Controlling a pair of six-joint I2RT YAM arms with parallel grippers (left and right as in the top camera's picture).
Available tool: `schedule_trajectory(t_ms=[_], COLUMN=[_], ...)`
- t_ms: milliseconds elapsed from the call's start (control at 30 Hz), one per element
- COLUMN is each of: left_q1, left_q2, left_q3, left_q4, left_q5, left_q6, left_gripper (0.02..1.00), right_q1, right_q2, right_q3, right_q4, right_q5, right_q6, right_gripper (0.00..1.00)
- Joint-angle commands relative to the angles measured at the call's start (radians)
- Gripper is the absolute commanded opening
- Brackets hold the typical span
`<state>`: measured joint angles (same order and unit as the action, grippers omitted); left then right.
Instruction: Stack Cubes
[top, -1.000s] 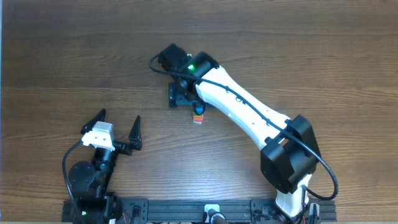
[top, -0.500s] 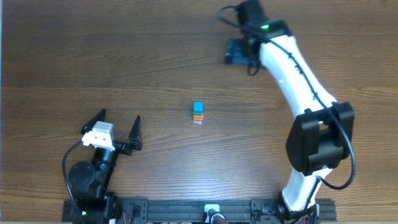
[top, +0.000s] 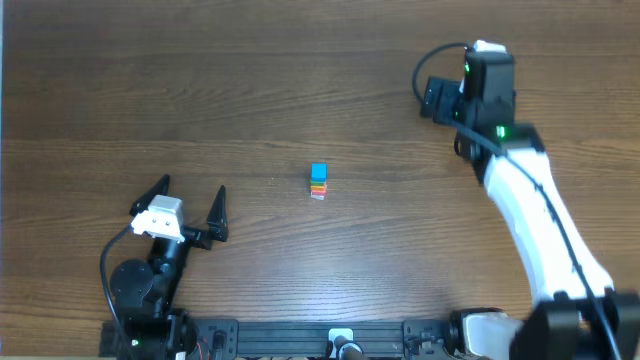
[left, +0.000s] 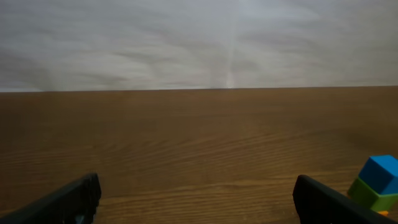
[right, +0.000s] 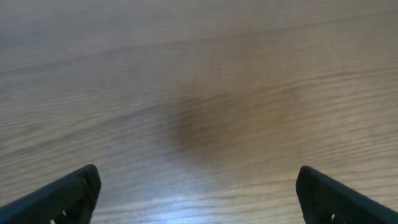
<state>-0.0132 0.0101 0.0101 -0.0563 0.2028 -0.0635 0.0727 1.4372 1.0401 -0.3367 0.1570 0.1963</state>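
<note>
Left gripper (top: 192, 188) and right gripper (right: 198, 174) gape wide.

Soft even light, faint glare

Cube stack (left: 377, 184) half beyond the view's edge

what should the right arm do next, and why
Probably draw the right gripper back toward its base and let it rest. The stack stands on its own with the blue cube on top. The right gripper is open over bare table, and the left gripper is open too, apart from the stack.
</note>
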Motion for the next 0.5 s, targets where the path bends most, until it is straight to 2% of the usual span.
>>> schedule_trajectory(t_ms=[33, 67, 167, 333, 500], left_q1=[-0.003, -0.003, -0.003, -0.003, -0.003], left_q2=[-0.003, -0.003, -0.003, -0.003, -0.003], left_q3=[-0.005, -0.005, -0.005, -0.005, -0.005], left_q4=[-0.001, -0.001, -0.001, -0.001, -0.001], left_q5=[0.006, 0.006, 0.006, 0.006, 0.006], left_q6=[0.011, 0.011, 0.011, 0.011, 0.011], left_gripper=[0.998, 0.998, 0.998, 0.998, 0.998], right_q1=[-0.002, -0.002, -0.021, -0.132, -0.146], right_q2=[-0.22, -0.298, -0.443, -0.7, -1.013], right_q3=[-0.25, -0.342, -0.478, -0.63, -0.808], right_q4=[0.196, 0.276, 0.354, 0.348, 0.349], right_q5=[0.006, 0.006, 0.005, -0.065, -0.089], right_q6=[-0.064, -0.064, -0.063, -0.063, -0.063], right_gripper=[0.993, 0.991, 0.993, 0.993, 0.993])
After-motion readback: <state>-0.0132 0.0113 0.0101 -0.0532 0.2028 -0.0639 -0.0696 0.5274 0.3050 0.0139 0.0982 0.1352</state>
